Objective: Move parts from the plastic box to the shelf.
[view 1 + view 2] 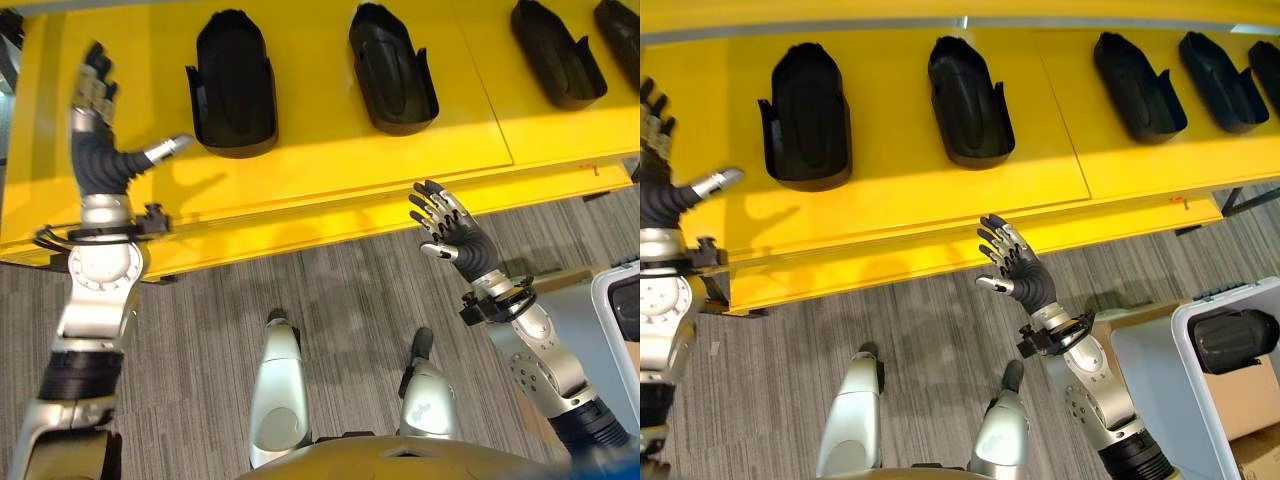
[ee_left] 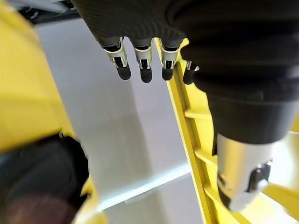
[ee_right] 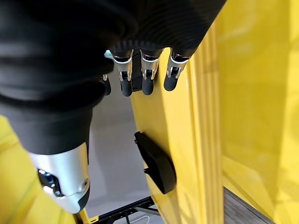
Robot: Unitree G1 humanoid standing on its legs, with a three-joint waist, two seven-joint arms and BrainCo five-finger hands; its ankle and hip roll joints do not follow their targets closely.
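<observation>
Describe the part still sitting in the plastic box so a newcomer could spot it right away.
Start at the long yellow shelf holding a row of black parts, then look down to the floor on the robot's right, past its open right hand. A pale plastic box sits there beside cardboard, with one black part in it. It is the one black part off the shelf.

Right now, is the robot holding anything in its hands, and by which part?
Nothing. The left hand is open over the yellow shelf; the right hand is open before its edge.
</observation>
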